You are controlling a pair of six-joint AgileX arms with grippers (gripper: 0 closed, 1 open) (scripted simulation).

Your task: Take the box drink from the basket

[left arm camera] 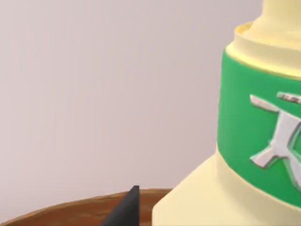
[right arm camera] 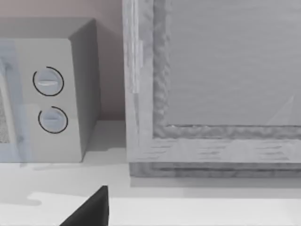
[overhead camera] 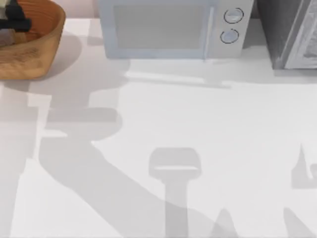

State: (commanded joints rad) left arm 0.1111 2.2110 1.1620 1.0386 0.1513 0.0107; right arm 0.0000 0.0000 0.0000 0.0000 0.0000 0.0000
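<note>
At the far left of the surface (overhead camera: 163, 124) stands the basket (overhead camera: 42, 54), orange-brown and woven, cut off by the top view's left edge. My left end effector (overhead camera: 12, 20) is down inside it, a dark shape over the basket's interior. The left wrist view puts the box drink (left arm camera: 235, 165) right up against that end effector: pale yellow body, green band with pale printed marks, with the basket's brown rim low behind it and one dark fingertip (left arm camera: 127, 209) beside the carton. I cannot tell whether my left fingers are closed on the drink or merely beside it.

Further right, against the back, sits a pale microwave (overhead camera: 173, 29) with two round knobs (overhead camera: 233, 16), then a grey cabinet (overhead camera: 292, 34) at the right corner. My right arm is parked facing these; one dark fingertip (right arm camera: 91, 209) shows, and I cannot tell its opening.
</note>
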